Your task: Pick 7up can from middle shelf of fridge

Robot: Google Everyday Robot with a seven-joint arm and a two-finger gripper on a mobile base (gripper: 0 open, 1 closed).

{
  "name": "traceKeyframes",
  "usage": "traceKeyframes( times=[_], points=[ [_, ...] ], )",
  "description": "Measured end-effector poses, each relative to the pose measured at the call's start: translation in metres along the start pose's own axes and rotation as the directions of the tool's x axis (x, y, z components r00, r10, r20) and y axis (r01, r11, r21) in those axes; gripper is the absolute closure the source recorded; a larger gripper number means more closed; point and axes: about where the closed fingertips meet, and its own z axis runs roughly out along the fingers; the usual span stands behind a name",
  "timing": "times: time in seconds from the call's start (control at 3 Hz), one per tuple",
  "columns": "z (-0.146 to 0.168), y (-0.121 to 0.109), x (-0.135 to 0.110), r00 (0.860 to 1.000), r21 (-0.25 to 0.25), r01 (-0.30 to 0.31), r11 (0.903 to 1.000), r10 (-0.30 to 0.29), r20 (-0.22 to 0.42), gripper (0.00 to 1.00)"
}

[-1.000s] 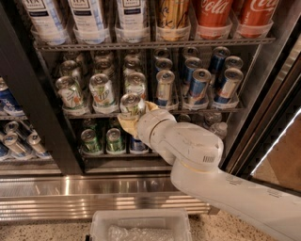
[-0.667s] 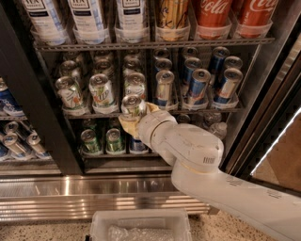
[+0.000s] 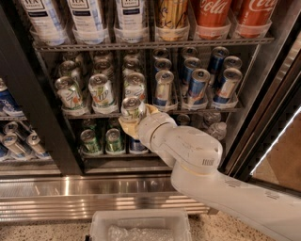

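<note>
My gripper [image 3: 135, 117] is at the front edge of the middle shelf [image 3: 197, 111] of the fridge [image 3: 40, 117], third lane from the left. Its tan fingers [image 3: 126, 125] are shut around a 7up can [image 3: 132, 108], pale with a silver top, held upright just in front of the rack. More 7up cans [image 3: 101, 90] stand in the lanes to the left and behind it. My white arm [image 3: 197, 155] reaches in from the lower right.
Slim blue-and-silver cans [image 3: 197, 84] fill the right lanes of the middle shelf. Tall bottles and red cola cans [image 3: 211, 14] stand on the rack above. Small green cans [image 3: 89, 140] sit below. A ribbed steel base panel [image 3: 84, 193] and a clear bin [image 3: 141, 226] are underneath.
</note>
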Motion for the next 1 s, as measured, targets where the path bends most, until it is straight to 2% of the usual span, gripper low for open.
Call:
traceKeyframes(
  times=[1.0],
  points=[
    [0.0011,0.0002,0.0093,1.0,0.0,0.0,1.0,0.0,0.0,1.0]
  ],
)
